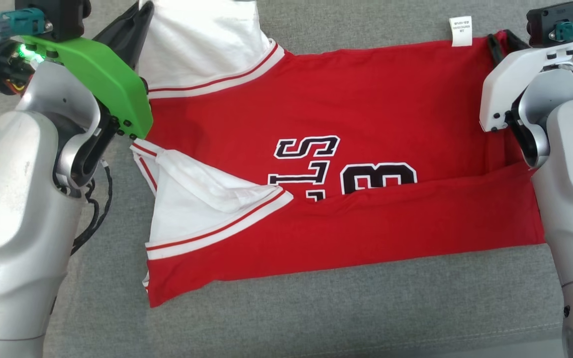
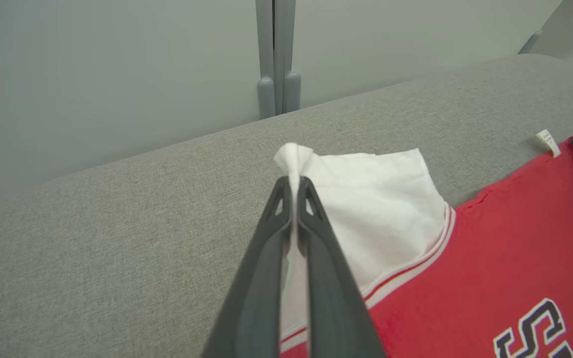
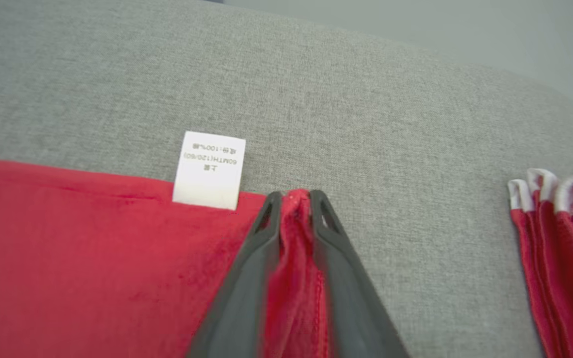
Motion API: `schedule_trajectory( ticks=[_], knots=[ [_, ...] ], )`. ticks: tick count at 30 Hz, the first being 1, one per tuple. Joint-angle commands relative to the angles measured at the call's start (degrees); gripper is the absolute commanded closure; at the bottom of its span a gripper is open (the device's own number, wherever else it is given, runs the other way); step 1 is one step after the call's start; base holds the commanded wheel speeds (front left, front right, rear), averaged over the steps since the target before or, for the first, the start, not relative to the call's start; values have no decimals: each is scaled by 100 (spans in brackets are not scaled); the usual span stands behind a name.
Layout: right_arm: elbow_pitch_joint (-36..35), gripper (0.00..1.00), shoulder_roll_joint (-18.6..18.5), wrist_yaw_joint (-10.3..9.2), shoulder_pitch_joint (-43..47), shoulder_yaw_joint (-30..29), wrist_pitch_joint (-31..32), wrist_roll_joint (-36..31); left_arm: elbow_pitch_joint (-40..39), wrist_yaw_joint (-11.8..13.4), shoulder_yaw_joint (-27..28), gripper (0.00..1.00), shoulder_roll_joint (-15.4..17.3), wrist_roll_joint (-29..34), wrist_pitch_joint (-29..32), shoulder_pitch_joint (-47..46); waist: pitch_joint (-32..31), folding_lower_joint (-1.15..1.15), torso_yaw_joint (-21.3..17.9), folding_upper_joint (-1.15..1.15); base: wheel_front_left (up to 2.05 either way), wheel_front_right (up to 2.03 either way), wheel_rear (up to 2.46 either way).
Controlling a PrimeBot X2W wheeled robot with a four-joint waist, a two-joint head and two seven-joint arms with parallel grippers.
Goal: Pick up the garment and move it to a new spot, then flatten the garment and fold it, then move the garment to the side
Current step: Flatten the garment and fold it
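Silver forearms (image 1: 18, 199) are showing scuffed, rounded shells; the left wrist is wearing a green cover (image 1: 102, 84), the right a white one (image 1: 510, 89) with black screws. Black cables (image 1: 95, 214) are dangling.

bright even light, soft shadows, mostly sharp

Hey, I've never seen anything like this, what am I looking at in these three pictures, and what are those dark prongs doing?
A two-armed robot is folding a red jersey on a grey cushion. The wide picture comes from its head, looking down. The other two come from cameras on its wrists, looking along its dark fingers. The left gripper is shut on the white sleeve. The right gripper pinches the jersey's red edge beside a white label. More red cloth lies apart.
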Motion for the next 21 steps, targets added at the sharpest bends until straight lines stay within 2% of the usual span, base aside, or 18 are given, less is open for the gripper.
schedule_trajectory(
  ticks=[1,4,13,21],
  knots=[
    [35,100,1,-7,61,-31,56,-38,47,-13,-6,100,6,-24,-62,83,-136,0,41,0,0,0,0],
    [73,100,28,-7,115,-143,112,-79,122,-16,-5,100,16,-56,-128,95,-227,0,15,0,0,0,0],
    [128,100,167,-7,-4,-248,-454,92,469,43,92,100,-69,-126,-488,-72,-517,0,-64,0,0,0,0],
    [-132,100,114,-7,684,11,-1055,534,138,-7,78,100,131,-287,-888,754,-878,0,-116,0,0,0,0]
  ],
)
